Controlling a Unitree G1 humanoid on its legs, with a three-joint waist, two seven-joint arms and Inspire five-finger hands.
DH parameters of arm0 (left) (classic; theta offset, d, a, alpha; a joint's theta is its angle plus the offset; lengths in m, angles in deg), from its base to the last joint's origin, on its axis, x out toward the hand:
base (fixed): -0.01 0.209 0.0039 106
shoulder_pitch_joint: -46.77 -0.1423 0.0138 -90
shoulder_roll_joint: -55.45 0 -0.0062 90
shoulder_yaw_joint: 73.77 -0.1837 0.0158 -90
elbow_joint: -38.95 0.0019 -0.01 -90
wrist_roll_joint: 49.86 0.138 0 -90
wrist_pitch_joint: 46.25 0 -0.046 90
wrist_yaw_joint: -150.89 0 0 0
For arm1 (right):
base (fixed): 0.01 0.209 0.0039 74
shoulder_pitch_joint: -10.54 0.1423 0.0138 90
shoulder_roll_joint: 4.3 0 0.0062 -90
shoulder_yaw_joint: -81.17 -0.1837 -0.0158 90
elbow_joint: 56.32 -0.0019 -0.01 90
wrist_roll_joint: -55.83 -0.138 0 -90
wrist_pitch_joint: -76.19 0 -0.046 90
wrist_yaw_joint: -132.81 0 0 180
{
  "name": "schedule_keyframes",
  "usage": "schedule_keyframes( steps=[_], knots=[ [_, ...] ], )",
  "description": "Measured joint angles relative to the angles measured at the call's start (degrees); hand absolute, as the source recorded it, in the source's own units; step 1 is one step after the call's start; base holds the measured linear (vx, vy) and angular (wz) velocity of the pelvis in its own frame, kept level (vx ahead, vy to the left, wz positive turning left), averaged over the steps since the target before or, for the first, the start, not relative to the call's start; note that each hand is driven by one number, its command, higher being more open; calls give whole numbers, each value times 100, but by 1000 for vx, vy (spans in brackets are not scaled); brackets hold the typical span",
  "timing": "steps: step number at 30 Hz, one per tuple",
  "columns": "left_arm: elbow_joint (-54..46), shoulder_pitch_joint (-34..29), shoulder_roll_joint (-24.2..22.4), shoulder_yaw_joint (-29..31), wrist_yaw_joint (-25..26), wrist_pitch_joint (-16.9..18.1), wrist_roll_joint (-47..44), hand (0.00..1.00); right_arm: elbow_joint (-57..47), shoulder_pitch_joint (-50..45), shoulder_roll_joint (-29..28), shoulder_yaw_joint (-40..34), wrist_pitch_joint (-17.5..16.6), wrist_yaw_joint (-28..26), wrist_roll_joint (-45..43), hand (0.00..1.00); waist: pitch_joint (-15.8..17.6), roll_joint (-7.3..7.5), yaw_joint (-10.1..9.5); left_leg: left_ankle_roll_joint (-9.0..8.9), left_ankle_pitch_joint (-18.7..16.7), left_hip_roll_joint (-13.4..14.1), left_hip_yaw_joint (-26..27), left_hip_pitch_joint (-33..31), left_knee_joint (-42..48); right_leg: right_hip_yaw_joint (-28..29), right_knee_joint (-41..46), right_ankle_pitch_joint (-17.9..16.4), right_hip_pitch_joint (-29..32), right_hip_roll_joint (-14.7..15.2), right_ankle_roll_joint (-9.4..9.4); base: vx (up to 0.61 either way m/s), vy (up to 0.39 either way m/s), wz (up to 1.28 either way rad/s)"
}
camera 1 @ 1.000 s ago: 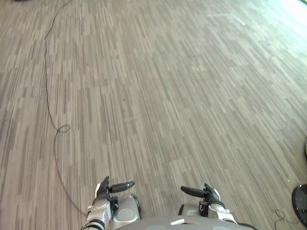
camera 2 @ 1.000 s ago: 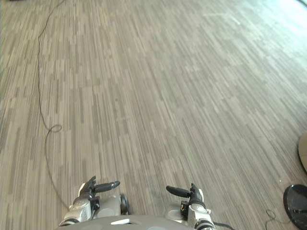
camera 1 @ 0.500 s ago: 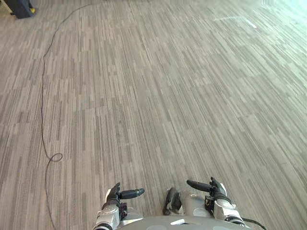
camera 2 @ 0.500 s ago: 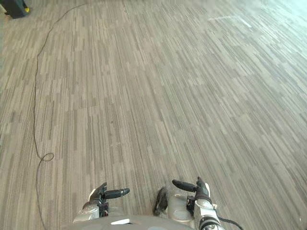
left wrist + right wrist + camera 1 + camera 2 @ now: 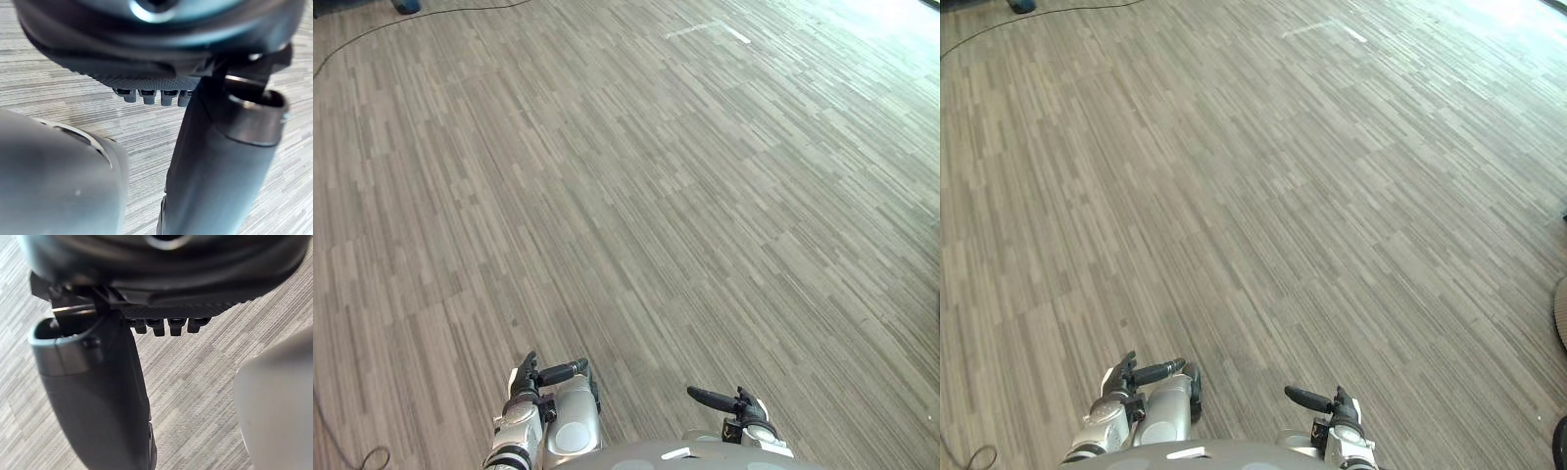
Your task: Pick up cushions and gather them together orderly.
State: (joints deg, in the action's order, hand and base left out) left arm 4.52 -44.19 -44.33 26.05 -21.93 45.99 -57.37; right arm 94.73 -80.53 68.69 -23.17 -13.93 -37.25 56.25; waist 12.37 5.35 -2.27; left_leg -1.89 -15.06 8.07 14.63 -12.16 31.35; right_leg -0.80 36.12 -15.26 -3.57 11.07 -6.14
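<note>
While over striped floor (image 5: 636, 196), left hand (image 5: 533, 377), right hand (image 5: 739, 401), both relaxed.

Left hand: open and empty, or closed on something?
Open and empty: the left hand has its fingers in a straight row and its thumb standing out, with bare floor past them.

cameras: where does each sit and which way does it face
Left eye view: head, facing down at the floor; left hand and right hand at its lower edge.
Right eye view: beside it, same scene.
Left wrist view: left wrist, along its hand to the floor.
Right wrist view: right wrist, along its hand to the floor.
Shared: all see the floor.
</note>
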Motion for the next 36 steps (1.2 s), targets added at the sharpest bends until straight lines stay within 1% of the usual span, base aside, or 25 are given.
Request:
schedule_keyframes(
  steps=[1,2,3,4,6,8,10,11,12,14,15,17,18,19,20,23,24,25,26,28,30,32,34,35,36],
  knots=[
    [57,-24,43,-42,1,-25,5,100,-11,45,-10,61,-9,-25,-2,100,-25,59,23,65,-135,-26,289,286,-40,-52,1013,426,500,291,-465,478,178,-98],
    [115,-30,70,-119,9,-50,11,100,-46,77,-3,82,-13,-66,-1,100,3,17,54,65,-267,-26,392,546,-137,-278,1579,633,733,473,-473,478,123,-83],
    [155,-16,95,-202,16,-56,22,100,-70,117,34,109,-24,-106,12,100,37,-25,93,35,-372,-18,443,829,-283,-594,2040,507,921,620,-239,566,100,-99],
    [210,-42,122,-270,37,-56,25,100,-65,190,100,246,-22,-118,32,100,76,-52,95,-3,-399,20,679,1404,-710,-984,2551,211,1302,680,169,469,46,-98],
    [224,-68,125,-335,56,-57,26,100,-172,274,167,326,-46,-118,86,100,136,-160,122,-41,-379,91,918,2044,-1312,-1624,2601,-51,1878,568,544,422,-10,-101],
    [254,-48,126,-476,73,-57,33,100,-279,407,284,438,-92,-109,73,100,241,-308,239,-211,-278,302,1325,2569,-1666,-2352,1805,-201,2330,294,789,501,-56,-81],
    [374,59,105,-523,71,-59,80,100,-412,416,311,441,-110,-103,64,100,267,-330,328,-325,-213,371,1575,2951,-1889,-3003,197,69,2684,42,796,639,-125,-54],
    [455,69,103,-568,72,-54,140,100,-414,385,316,441,-117,-117,41,100,267,-222,347,-446,-149,219,1706,3274,-2123,-3132,-1030,1028,2614,-159,968,654,-158,-35],
    [592,174,22,-649,83,-56,193,100,-383,467,382,408,-86,-118,33,100,319,-401,392,-485,-32,343,1731,3545,-2285,-3107,-978,1415,2497,-394,1759,678,-163,-32],
    [587,262,-73,-679,26,-44,272,100,-398,498,419,395,-134,-118,129,100,341,-478,422,-533,324,391,1621,3525,-2207,-3021,-686,1038,2578,-449,1785,557,-203,-24],
    [590,263,-168,-680,14,-37,376,100,-394,487,389,115,-101,-124,131,100,334,-506,504,-782,710,651,1361,3355,-1414,-2982,-440,600,2459,-492,1814,540,-248,-13],
    [591,255,-191,-679,-6,-40,374,100,-392,474,377,33,-51,-121,178,100,357,-569,575,-785,1160,1107,892,2822,35,-3020,-614,410,2095,-695,1692,482,-246,-7],
    [562,225,-235,-635,-5,-43,373,100,-374,448,342,27,-20,-118,179,100,384,-638,547,-798,1135,1397,638,2404,1239,-2978,-869,383,1792,-930,1638,538,-259,-41],
    [361,137,-179,-593,1,-28,364,100,-311,381,332,-4,3,-94,175,100,396,-683,514,-844,659,1676,421,1717,2773,-2860,-1344,384,1194,-1259,1636,434,-178,-46],
    [298,129,-153,-594,10,-14,361,100,-275,371,329,-7,4,-94,168,100,397,-670,499,-849,508,1663,406,1529,2943,-2816,-1504,388,1009,-1323,1633,402,-125,-45],
    [127,125,-140,-498,35,58,351,100,-110,362,333,-8,29,-83,169,100,408,-600,445,-649,66,1481,409,869,2573,-2610,-2153,487,259,-1494,1487,417,-42,-32],
    [-68,131,-146,-432,32,109,339,100,45,365,331,-12,55,-60,167,100,427,-506,324,-566,-95,1075,210,336,1110,-2380,-2575,536,-175,-1489,1402,370,24,-45],
    [-73,135,-144,-425,33,109,337,100,55,367,331,-11,61,-55,168,100,435,-482,306,-562,-88,984,145,259,817,-2326,-2624,538,-224,-1479,1391,302,99,-74],
    [-75,145,-142,-335,41,106,302,100,61,385,292,-10,83,-48,166,100,468,-454,245,-585,94,591,-316,-1,-478,-2119,-2765,495,-413,-1409,1299,186,73,-48],
    [-63,133,-153,-143,55,84,204,100,61,382,268,0,83,-45,162,100,501,-454,224,-678,510,333,-733,-113,-1614,-1904,-2835,406,-566,-1390,1147,277,119,-65],
    [-14,113,-116,-104,121,90,42,100,64,321,286,57,83,13,170,100,482,-499,106,-588,1089,277,-910,-140,-1749,-1546,-2797,178,-809,-1372,864,448,210,-85],
    [-16,77,-88,-42,110,88,37,100,61,248,250,108,78,37,172,100,383,-447,77,-419,1255,172,-891,-228,-1274,-1296,-2573,-83,-852,-1202,647,439,199,-67],
    [-12,58,-82,39,113,97,-24,100,79,262,228,172,83,34,175,100,375,-362,64,-213,1037,143,-728,-191,-794,-1077,-1743,-375,-611,-925,324,468,264,-71],
    [64,23,-16,53,129,90,-83,100,56,279,143,212,79,15,175,100,306,-194,57,-117,693,26,-388,103,-729,-992,-163,-385,2,-477,166,643,374,-85],
    [129,16,46,42,136,73,-87,100,45,288,114,225,73,4,170,100,271,-53,74,-37,511,-138,-215,438,-760,-1050,923,-54,368,-77,85,543,316,-71]
  ],
)
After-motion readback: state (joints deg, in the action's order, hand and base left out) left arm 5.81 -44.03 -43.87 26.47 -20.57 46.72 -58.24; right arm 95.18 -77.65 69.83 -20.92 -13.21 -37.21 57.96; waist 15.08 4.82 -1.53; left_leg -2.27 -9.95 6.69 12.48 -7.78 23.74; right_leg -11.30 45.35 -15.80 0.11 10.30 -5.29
